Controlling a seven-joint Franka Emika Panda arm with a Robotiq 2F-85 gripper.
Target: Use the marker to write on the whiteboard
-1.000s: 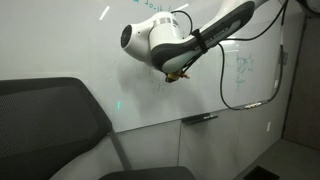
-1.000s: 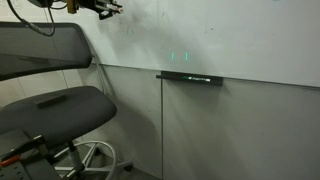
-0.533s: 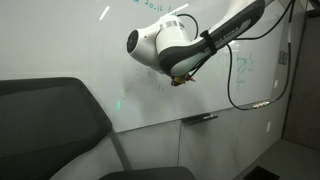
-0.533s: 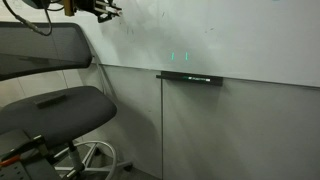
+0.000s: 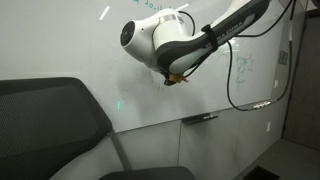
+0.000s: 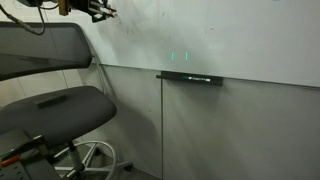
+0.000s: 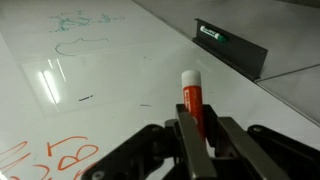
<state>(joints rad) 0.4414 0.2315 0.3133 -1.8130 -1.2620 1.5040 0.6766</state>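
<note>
In the wrist view my gripper (image 7: 203, 135) is shut on the marker (image 7: 192, 100), an orange stick with a white tip that points at the whiteboard (image 7: 120, 70). The board carries green and orange scribbles. In an exterior view the white arm reaches in from the upper right, and the gripper (image 5: 174, 78) holds the small marker tip close to the whiteboard (image 5: 60, 40); whether it touches cannot be told. In an exterior view the gripper (image 6: 100, 12) is at the top left against the whiteboard (image 6: 220, 35).
A dark bar-shaped tray (image 6: 189, 77) hangs on the board's lower edge, seen also in the wrist view (image 7: 230, 48). A dark grey chair (image 6: 50, 100) stands in front of the wall, its back (image 5: 45, 120) near the camera. A black cable (image 5: 235, 90) loops from the arm.
The arm's wrist has shifted slightly left and down along the board with the marker still held. In the other exterior view the gripper moved a little to the left.
</note>
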